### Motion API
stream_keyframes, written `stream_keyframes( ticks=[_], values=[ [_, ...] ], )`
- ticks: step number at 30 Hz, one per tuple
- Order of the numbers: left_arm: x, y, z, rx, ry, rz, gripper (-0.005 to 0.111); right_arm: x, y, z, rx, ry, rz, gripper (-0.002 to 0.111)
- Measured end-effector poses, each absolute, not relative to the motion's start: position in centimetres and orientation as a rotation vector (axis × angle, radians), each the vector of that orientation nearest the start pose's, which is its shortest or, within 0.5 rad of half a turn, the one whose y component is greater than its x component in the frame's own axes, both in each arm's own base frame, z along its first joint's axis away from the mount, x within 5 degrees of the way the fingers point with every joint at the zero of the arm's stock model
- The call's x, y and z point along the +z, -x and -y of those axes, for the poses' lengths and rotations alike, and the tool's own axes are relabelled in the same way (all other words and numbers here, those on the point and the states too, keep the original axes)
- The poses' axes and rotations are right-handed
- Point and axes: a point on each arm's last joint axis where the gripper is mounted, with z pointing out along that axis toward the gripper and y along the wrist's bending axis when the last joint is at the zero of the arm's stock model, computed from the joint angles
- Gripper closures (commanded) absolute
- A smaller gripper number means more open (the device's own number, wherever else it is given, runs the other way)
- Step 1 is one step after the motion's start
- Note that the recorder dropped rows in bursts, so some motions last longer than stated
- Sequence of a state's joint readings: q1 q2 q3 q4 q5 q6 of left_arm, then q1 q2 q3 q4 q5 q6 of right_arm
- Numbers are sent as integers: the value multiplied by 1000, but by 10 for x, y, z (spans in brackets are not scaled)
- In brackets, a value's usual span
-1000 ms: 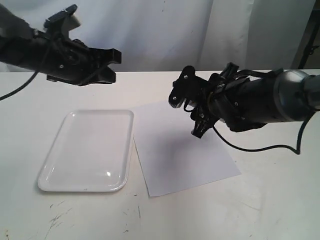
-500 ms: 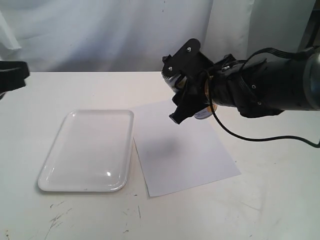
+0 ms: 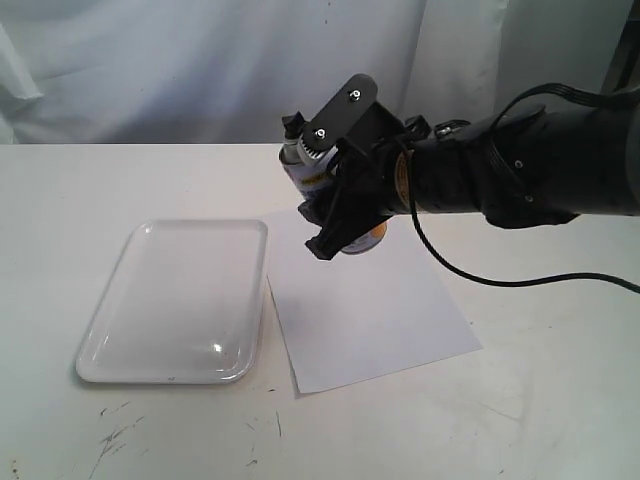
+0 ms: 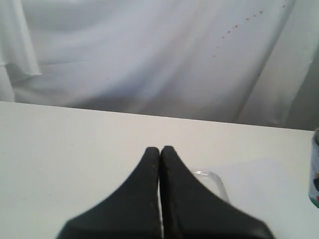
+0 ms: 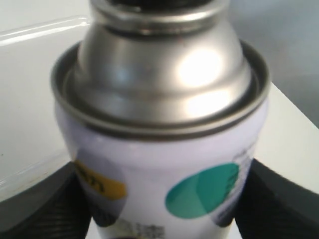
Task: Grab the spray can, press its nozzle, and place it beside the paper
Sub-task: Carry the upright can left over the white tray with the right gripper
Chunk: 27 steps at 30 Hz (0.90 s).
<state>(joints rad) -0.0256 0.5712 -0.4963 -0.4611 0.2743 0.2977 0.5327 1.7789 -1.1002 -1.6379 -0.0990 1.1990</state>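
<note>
My right gripper [image 3: 326,182] is shut on the spray can [image 3: 316,178] and holds it tilted in the air over the far left corner of the paper [image 3: 372,310]. The can's silver shoulder and black nozzle [image 3: 291,124] point up and left. In the right wrist view the white can [image 5: 159,169] with teal and yellow dots fills the space between the black fingers [image 5: 42,204], and the nozzle [image 5: 159,4] is cut off by the frame edge. My left gripper [image 4: 160,150] is shut and empty, out of the exterior view; its camera catches the can [image 4: 314,172] at the frame edge.
A white glossy rimmed tray [image 3: 110,305] lies on the white table left of the paper, almost touching it. A white curtain hangs behind the table. A black cable trails from the right arm over the table's right side.
The right gripper has carried the can up and to the left, from over the paper's far right part to its far left corner. The left arm has withdrawn out of the exterior view.
</note>
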Motion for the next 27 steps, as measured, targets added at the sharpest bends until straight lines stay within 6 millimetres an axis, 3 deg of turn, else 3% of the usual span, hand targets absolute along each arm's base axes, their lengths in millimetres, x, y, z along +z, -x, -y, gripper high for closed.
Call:
stream_keyframes(
  ticks=[6,17,27],
  values=[
    [315,-110,8,-201,67,-1797,107,223,-331,-207,199,1047,-1889,108],
    [317,-91,12,-195,-1,-1780,107,230,-321,-223,495,1020,-1836,108],
    [304,-91,17,-282,1,-1815,107,243,-316,-234,696,977,-1701,108]
  ],
)
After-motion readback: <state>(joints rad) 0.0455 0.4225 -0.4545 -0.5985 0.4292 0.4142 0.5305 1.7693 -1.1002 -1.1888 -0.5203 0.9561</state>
